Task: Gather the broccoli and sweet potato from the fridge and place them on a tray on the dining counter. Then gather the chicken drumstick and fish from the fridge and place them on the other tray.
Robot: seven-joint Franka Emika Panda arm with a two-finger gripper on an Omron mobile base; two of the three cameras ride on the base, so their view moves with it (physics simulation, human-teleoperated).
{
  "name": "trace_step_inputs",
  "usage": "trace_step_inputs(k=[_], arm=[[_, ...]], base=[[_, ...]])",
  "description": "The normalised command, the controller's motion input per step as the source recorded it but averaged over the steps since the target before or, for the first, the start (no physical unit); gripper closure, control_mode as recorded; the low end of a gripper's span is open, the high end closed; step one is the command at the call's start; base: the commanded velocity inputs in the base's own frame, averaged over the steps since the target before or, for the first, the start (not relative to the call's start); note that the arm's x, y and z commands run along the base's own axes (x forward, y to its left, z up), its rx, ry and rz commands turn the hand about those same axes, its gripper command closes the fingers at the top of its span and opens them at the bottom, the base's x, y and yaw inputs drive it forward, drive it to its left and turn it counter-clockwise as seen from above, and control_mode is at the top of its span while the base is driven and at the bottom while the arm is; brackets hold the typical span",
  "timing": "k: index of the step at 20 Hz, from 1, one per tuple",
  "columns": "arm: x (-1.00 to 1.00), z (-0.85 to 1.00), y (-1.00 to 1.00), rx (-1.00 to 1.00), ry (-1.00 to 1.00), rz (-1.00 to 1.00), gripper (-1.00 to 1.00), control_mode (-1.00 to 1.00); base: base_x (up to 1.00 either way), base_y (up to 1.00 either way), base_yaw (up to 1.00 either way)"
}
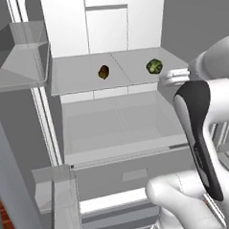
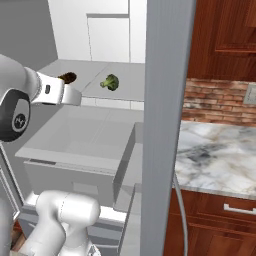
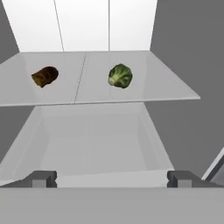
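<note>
- The gripper is hanging wide open in front of the open fridge, holding nothing.
- The broccoli is sitting on the glass shelf, well apart from the brown sweet potato on its left.
- The broccoli is looking light, bumpy and a bit crumbly, so I am guessing a soft squeeze across its round middle is best.

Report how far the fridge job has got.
Done: the fridge stands open. In hand: nothing; the gripper is open, facing the shelf. Left: the broccoli and sweet potato both sit there, untouched; both items remain to move.
</note>
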Motion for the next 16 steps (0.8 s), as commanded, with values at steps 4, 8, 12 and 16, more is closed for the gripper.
trace_step_inputs(k=[4,8,12,16], arm=[[0.56,0.00,-0.02,0.00,-0.01,0.00,-1.00,-1.00],[0.44,0.00,-0.04,0.00,-0.02,0.00,-1.00,-1.00],[0.11,0.00,-0.16,0.00,0.00,-0.01,-1.00,-1.00],[0.02,0.00,-0.16,0.00,0.00,0.00,-1.00,-1.00]], base=[[0.00,0.00,0.00],[0.00,0.00,0.00],[0.00,0.00,0.00],[0.00,0.00,0.00]])
